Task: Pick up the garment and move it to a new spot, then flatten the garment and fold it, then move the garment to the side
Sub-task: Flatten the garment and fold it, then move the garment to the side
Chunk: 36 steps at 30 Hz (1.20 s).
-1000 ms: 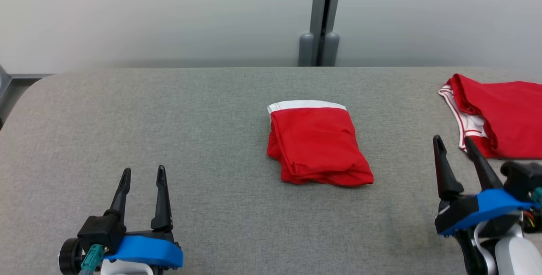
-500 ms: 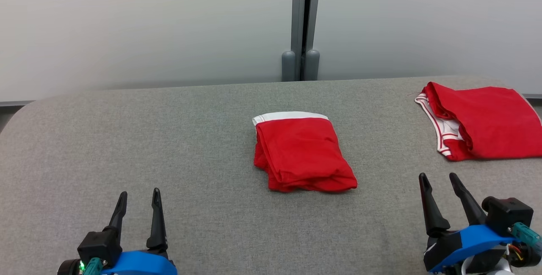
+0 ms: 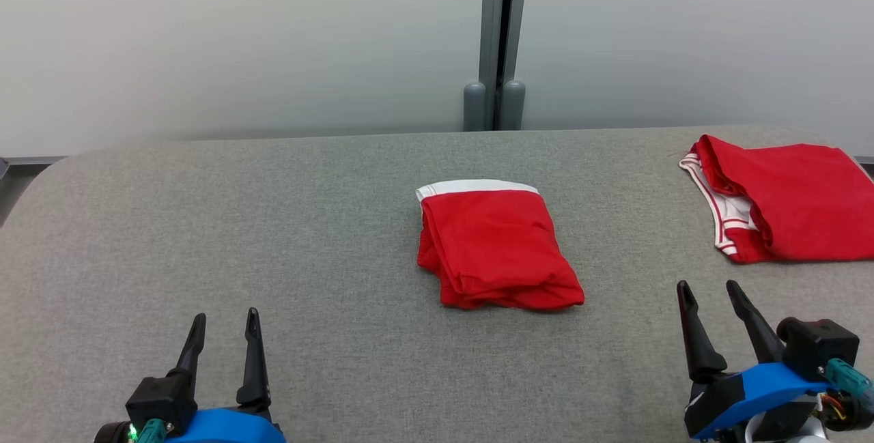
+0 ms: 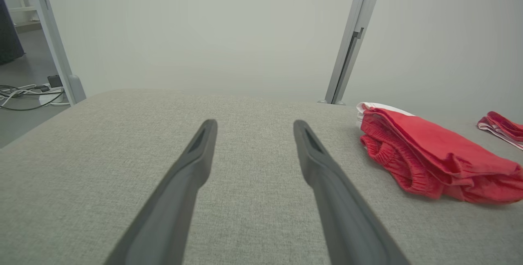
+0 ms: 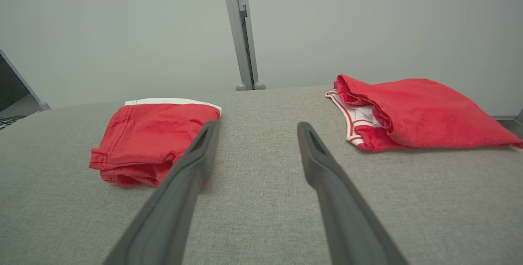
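The grey table [image 3: 273, 238] carried the folded red garment [image 3: 495, 248] at its middle and a second red garment [image 3: 792, 201] by its far right corner. The left gripper [image 3: 225, 315] and right gripper [image 3: 708, 286] hovered empty at the near edge, jaws apart. Shifting the fold aside would probably go best by pinching all its layers together.

No readable text, labels or numbers anywhere.

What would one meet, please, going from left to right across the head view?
Open left gripper with two dark fingers → folded red cloth garment with white waistband → loosely folded red cloth garment with red-and-white striped trim.
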Tool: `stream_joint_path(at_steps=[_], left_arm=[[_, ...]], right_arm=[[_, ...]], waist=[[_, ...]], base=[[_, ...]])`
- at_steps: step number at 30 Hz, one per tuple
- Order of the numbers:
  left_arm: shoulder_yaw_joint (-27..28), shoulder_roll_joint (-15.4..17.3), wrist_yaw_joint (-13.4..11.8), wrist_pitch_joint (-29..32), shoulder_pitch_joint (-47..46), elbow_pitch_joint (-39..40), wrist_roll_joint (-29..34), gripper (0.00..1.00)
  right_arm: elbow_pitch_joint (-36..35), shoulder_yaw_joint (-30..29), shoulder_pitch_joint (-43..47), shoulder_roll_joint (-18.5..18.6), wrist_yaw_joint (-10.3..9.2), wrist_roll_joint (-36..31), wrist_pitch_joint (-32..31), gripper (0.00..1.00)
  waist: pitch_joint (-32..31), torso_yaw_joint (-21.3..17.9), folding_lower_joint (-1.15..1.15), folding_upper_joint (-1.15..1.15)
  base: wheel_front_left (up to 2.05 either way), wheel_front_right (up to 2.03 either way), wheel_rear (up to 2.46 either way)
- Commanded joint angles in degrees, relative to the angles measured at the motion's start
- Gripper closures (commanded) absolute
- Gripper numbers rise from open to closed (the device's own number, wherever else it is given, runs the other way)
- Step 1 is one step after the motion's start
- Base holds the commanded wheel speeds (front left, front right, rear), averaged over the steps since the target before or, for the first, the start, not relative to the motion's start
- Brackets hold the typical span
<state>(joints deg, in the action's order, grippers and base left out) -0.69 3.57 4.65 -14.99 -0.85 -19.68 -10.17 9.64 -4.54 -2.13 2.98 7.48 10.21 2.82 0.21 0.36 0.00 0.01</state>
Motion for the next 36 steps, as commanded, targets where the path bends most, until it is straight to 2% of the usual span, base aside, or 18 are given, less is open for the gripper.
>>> stream_joint_path(at_steps=[1,14,17,20,24,28,33,36], left_arm=[[0.1,0.3,0.1,-0.3,0.3,0.2,0.1,0.00],[-0.5,0.3,0.0,-0.3,-0.6,0.9,0.6,0.00],[-0.7,0.3,0.1,-0.3,-1.4,1.5,0.5,0.00],[-1.0,0.4,0.3,-0.3,-2.6,2.3,0.9,0.00],[-1.5,0.3,0.4,-0.3,-4.0,2.9,1.2,0.00],[-2.5,0.2,0.7,-0.3,-5.2,3.8,1.5,0.00],[-3.0,0.0,1.0,-0.3,-6.6,5.0,1.7,0.00],[-3.4,0.0,1.1,-0.3,-7.1,5.3,1.6,0.00]], right_arm=[[-0.2,-0.1,0.2,-0.1,0.03,0.5,-0.3,0.00],[-0.4,0.2,-2.5,-0.1,0.03,1.1,-2.1,0.00],[-0.1,0.6,-5.8,0.7,0.03,1.1,-5.5,0.00],[1.2,2.4,-11.4,0.6,0.03,3.8,-11.2,0.00],[6.2,3.4,-20.0,2.1,0.02,5.9,-19.8,0.00],[14.0,3.1,-27.4,1.9,0.03,6.0,-26.1,0.00],[23.9,0.5,-33.8,1.3,0.03,3.9,-31.1,0.00],[28.8,-2.6,-36.2,1.0,0.03,1.0,-31.5,0.00]], waist=[[0.1,0.2,0.00,-0.01],[1.2,1.5,0.00,-0.01],[2.3,2.0,0.00,-0.01],[3.7,2.6,0.00,-0.01],[5.8,4.0,0.00,-0.01],[7.9,6.1,0.00,-0.01],[10.4,8.7,0.00,-0.01],[11.5,10.3,0.00,-0.01]], base=[[0.00,0.00,0.00],[0.00,0.00,0.00],[0.00,0.00,0.00],[0.00,0.00,0.00],[0.00,0.00,0.00],[0.00,0.00,0.00],[0.00,0.00,0.00],[0.00,0.00,0.00]])
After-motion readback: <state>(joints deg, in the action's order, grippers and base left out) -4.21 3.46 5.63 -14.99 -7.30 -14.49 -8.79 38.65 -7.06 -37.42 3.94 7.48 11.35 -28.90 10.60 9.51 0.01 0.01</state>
